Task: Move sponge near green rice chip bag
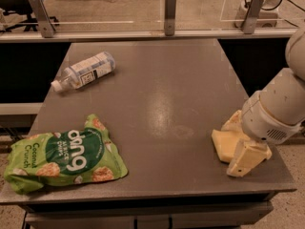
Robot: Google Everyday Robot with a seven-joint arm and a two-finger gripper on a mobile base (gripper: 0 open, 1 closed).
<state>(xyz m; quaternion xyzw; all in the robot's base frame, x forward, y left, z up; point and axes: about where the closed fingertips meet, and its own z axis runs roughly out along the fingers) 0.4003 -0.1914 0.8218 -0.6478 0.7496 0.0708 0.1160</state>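
The pale yellow sponge [223, 145] lies near the table's front right corner. My gripper [239, 140] is down over the sponge's right part, open. One pale yellow finger [245, 159] stands in front of the sponge and the other finger [233, 121] shows behind it. The white wrist hides the sponge's right end. The green rice chip bag [64, 155] lies flat at the front left corner, far from the sponge.
A clear plastic bottle [85, 70] with a white label lies on its side at the table's back left. The grey table [157, 94] ends just in front of the sponge and the bag. A rail with metal posts [170, 6] runs behind the table.
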